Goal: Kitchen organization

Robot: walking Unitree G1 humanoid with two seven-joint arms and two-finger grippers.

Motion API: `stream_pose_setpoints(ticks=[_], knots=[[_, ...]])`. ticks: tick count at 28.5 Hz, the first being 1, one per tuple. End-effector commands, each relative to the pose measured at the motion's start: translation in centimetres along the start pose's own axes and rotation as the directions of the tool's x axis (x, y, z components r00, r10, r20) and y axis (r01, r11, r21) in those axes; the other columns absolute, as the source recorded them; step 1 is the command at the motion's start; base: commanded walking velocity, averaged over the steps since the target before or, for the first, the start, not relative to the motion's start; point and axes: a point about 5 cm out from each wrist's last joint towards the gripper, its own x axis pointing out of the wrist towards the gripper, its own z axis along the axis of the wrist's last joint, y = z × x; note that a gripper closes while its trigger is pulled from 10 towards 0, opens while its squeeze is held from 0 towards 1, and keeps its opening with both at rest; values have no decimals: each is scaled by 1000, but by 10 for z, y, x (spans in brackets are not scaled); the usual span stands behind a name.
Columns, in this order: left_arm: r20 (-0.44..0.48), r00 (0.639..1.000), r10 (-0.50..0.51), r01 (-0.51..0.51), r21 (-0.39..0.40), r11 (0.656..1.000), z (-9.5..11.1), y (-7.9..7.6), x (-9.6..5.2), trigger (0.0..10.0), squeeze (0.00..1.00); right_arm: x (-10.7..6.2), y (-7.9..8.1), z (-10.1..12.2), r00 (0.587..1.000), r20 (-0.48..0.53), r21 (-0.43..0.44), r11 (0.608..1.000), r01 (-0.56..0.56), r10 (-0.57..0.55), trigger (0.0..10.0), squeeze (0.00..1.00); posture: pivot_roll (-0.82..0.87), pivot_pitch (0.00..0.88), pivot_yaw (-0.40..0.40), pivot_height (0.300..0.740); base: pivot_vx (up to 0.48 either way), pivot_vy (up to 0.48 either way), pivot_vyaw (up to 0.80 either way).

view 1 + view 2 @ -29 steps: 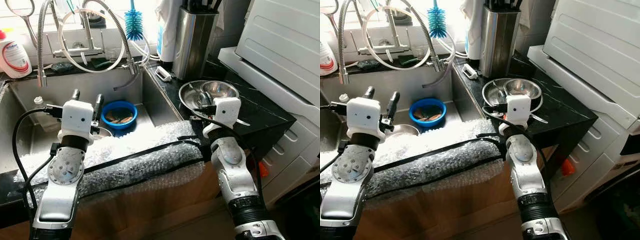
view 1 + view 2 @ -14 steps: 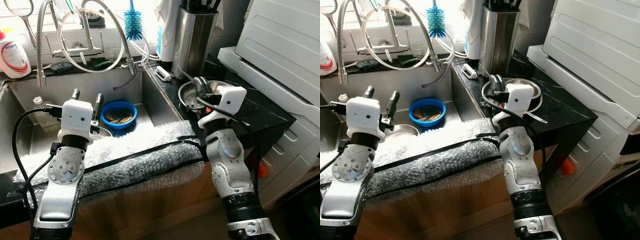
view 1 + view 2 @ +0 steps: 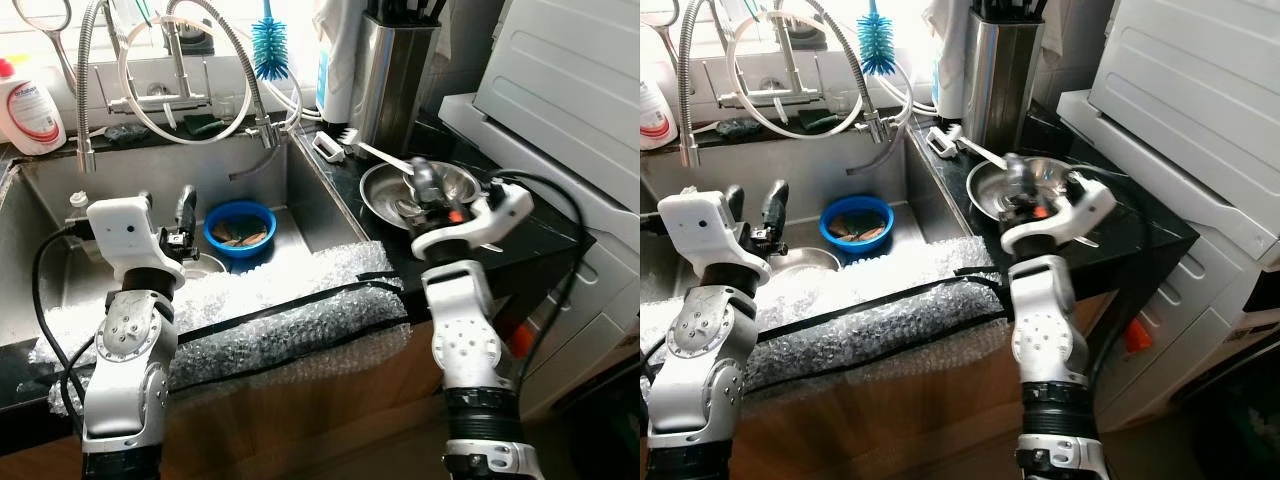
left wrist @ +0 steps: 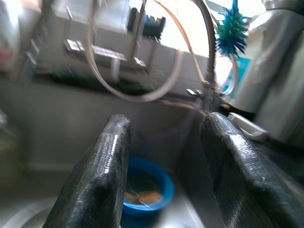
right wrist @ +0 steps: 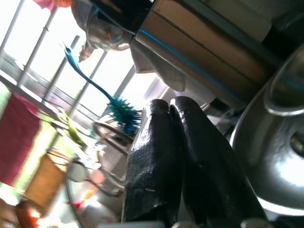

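Plainly, the right gripper (image 3: 420,185) is closed on a thin metal utensil (image 3: 380,155), held over the steel bowl (image 3: 372,190) on the black worktop (image 3: 540,235). Its far end points towards the knife block (image 3: 390,70). It looks light, stiff and slippery, so I would grip it mid-handle. The right wrist view shows the fingers (image 5: 156,156) pressed together (the utensil cannot be made out there). The left gripper (image 4: 164,161) hangs open above the sink (image 3: 60,190), framing a blue bowl (image 4: 142,197).
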Motion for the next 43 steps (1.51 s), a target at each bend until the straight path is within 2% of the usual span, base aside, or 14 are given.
stream_pose_setpoints(ticks=[1,3,5,8,9,13,14,18,24,30,36,43], knots=[[6,999,-40,40,-71,997,7,-6,2,10000,0,-4,4,-3,1000,12,94,995,-17,16,10000,0,-21,6,-70,727,0,0,0],[-21,995,-96,89,-233,968,4,-15,2,10000,0,-11,2,-2,1000,25,220,975,-23,18,10000,0,-24,8,-68,727,0,0,0],[-27,994,-108,94,-308,947,4,-19,2,10000,0,-14,0,-5,1000,-1,220,975,-19,20,10000,0,-27,7,-68,727,0,0,0],[-14,992,-126,110,-403,909,6,-25,3,10000,0,-20,6,-18,993,-95,207,977,-54,75,10000,0,-26,7,-68,727,0,0,0],[-5,989,-147,128,-464,876,9,-28,4,10000,0,-24,8,-26,986,-136,223,973,-60,92,10000,0,-25,6,-69,727,0,0,0],[-33,967,-252,190,-566,802,7,-37,1,10000,0,-32,12,-33,967,-207,266,959,-93,151,10000,0,-23,5,-69,727,0,0,0],[-56,960,-273,194,-570,799,4,-38,0,10000,0,-35,15,-35,953,-236,276,954,-121,189,10000,0,-23,5,-69,727,0,0,0],[-87,952,-293,199,-550,811,-1,-40,-1,10000,0,-40,16,-37,941,-255,287,947,-145,221,10000,0,-24,3,-66,727,0,0,0],[-109,937,-332,213,-577,788,-1,-44,-4,10000,0,-45,16,-37,929,-269,337,928,-156,254,10000,0,-25,0,-66,727,0,0,0],[-102,934,-344,215,-606,766,0,-45,-4,10000,0,-47,15,-43,907,-333,286,944,-164,259,10000,0,-27,0,-67,727,0,0,0],[-103,926,-362,220,-632,743,0,-47,-5,10000,0,-51,20,-50,876,-383,277,941,-193,292,10000,0,-26,0,-69,727,0,0,0],[-110,913,-393,230,-655,719,-2,-52,-9,10000,0,-52,24,-51,864,-387,293,931,-216,322,10000,0,-23,0,-75,727,0,0,0]])
